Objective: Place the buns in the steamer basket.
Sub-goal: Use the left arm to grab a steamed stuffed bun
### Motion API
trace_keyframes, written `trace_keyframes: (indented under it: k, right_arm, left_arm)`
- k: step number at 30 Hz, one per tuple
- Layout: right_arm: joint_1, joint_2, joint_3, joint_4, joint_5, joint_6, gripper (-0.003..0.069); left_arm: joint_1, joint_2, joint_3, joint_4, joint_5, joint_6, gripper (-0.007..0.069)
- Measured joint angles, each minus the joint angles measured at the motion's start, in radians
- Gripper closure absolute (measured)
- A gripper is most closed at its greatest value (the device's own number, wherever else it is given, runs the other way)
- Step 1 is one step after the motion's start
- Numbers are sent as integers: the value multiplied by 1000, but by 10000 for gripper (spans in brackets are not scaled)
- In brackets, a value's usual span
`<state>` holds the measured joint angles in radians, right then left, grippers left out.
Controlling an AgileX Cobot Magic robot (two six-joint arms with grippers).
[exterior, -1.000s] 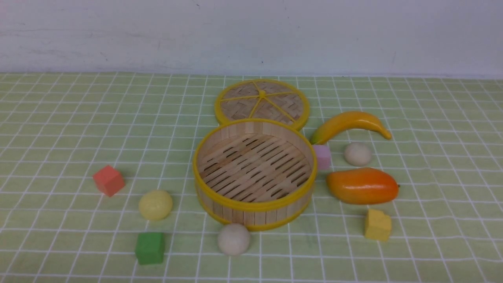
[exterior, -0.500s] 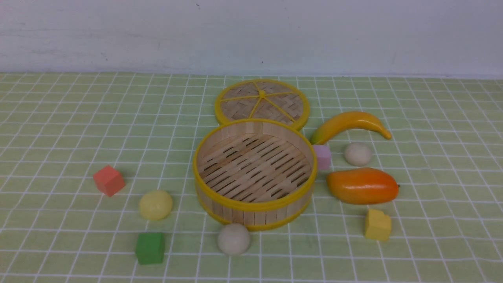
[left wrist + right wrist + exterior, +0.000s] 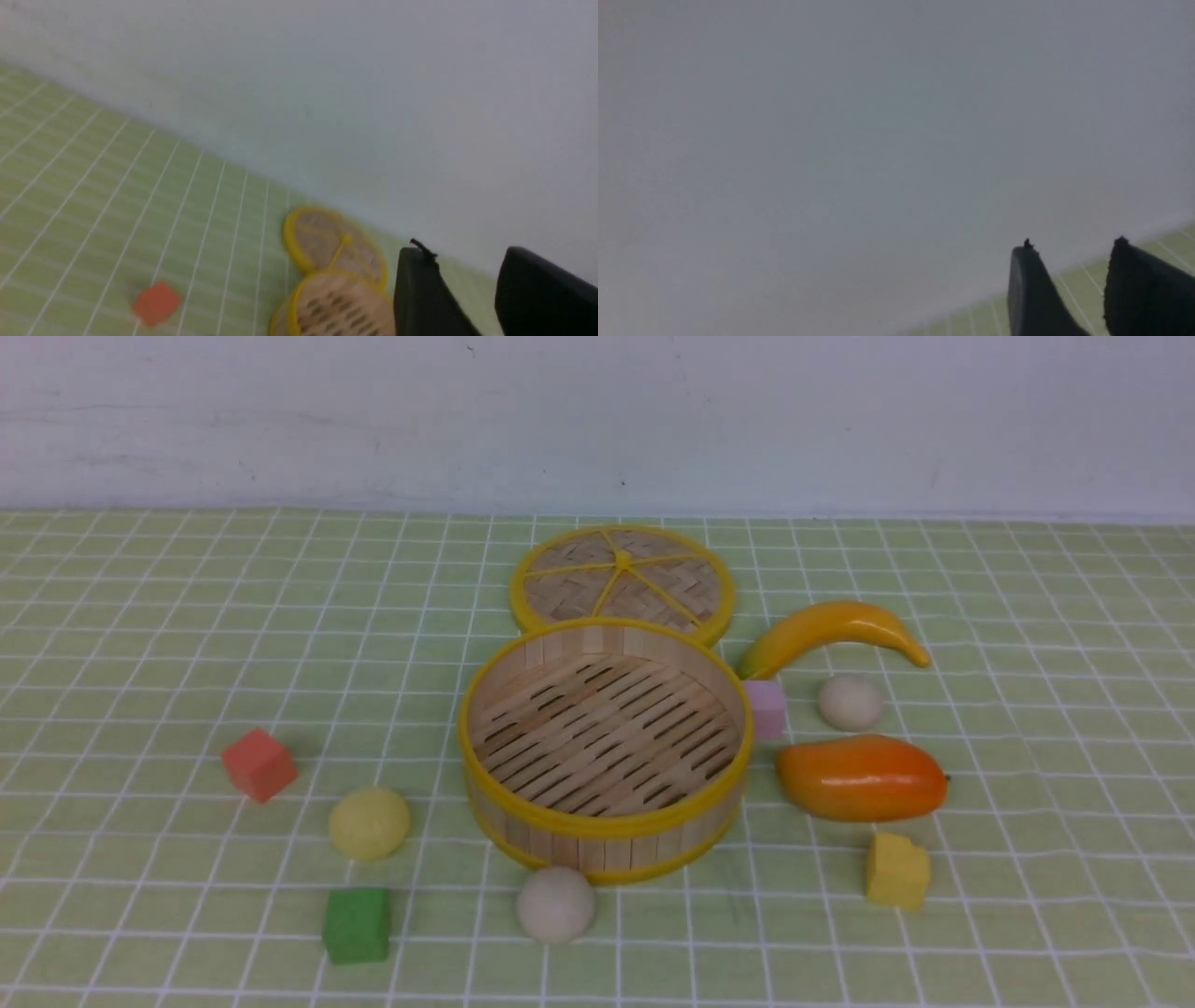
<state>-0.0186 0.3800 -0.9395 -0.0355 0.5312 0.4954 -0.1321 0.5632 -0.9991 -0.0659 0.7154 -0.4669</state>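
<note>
The left pincer (image 3: 465, 252) and right pincer (image 3: 1073, 243) hang spread, empty; three smooth round dough buns (image 3: 370, 822) (image 3: 555, 903) (image 3: 850, 701) lie outside the round bamboo steamer basket (image 3: 605, 847). A nudged bun could roll; the glossy orange mango (image 3: 861, 777) crowds one.

Green checked cloth (image 3: 187, 616) — steamer basket (image 3: 605, 821) and woven lid (image 3: 623, 581) lie far below and beyond the fingers (image 3: 423, 298) of the left gripper (image 3: 465, 252), red cube (image 3: 259, 763) well away from them; also on it: three buns (image 3: 370, 822), banana (image 3: 831, 630), mango (image 3: 861, 777), more cubes (image 3: 356, 924)
</note>
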Motion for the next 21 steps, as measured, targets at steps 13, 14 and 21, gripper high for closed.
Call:
trace_keyframes:
  k: [13,14,21]
  right_arm:
    - [93,211,134,208,84,-275,420]
    - [98,219,135,225,96,-288,420]
    - [161,395,141,433,372,-630,420]
  left_arm:
    - [-113,216,0,-110,245,262,387]
    - [-113,224,0,-114,242,261,387]
    - [-113,425,0,-175,210,236,387]
